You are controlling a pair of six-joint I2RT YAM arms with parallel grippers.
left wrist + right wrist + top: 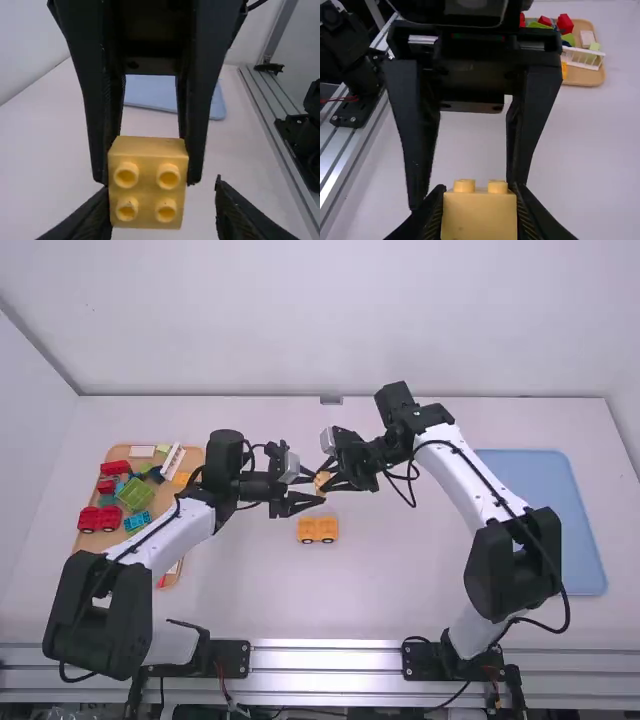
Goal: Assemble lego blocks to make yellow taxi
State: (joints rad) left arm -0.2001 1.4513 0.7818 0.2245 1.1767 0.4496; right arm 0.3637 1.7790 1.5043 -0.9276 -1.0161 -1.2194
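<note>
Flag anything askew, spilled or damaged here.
Nothing stands out: the small yellow plastic block sits squarely in the right hand, the orange-yellow wheeled block rests upright on the white table, and coloured blocks lie jumbled in the tan tray.

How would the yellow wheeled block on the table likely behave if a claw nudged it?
The yellow wheeled block would probably roll lengthwise, as wheels show along its lower side. It looks low and broad, so tipping seems unlikely. Its blocky body suggests it would stay stiff.

Wrist cameras seemingly face each other, close.
</note>
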